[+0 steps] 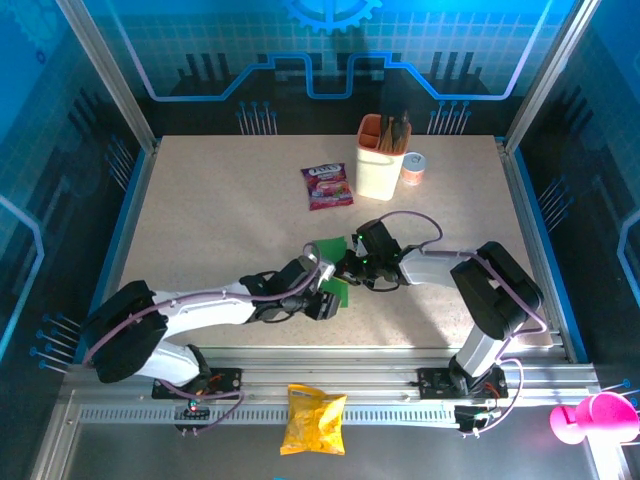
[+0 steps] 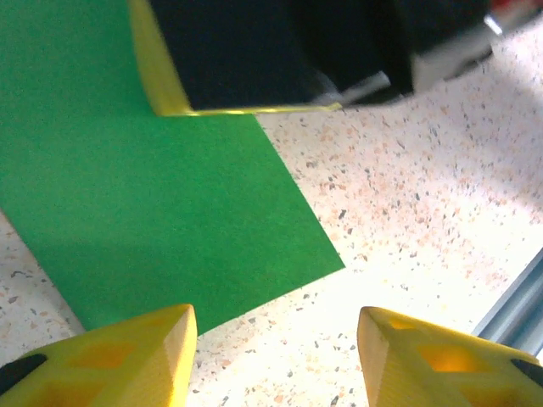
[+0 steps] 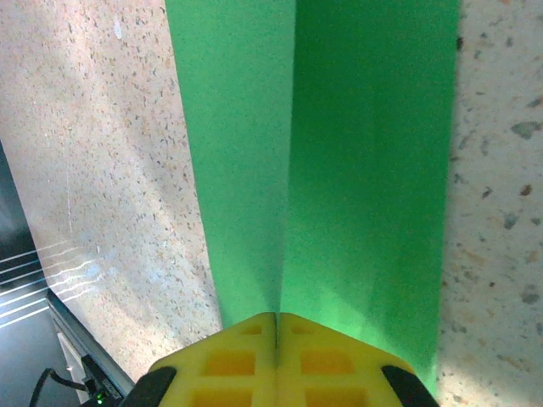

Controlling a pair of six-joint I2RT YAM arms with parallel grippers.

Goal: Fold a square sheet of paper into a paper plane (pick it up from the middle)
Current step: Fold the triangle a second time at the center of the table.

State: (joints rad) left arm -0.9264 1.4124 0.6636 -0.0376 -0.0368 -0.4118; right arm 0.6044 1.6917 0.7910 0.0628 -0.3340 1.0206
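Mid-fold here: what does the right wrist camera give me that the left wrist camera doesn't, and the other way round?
Right wrist: the right claw shut on the green sheet, pinching a centre crease that runs away from its tips. Left wrist: the left claw open above the sheet's near edge, plus a metal rail at the table edge. Both: the green sheet lying on the speckled table.

We see the square sheet of paper [image 1: 328,248], thin and bright green, lying on the table [image 1: 220,220] near the front middle. From the right wrist, a straight crease runs along its length, its near end pinched by the right claw [image 3: 277,320]. From the left wrist, one plain corner lies flat.
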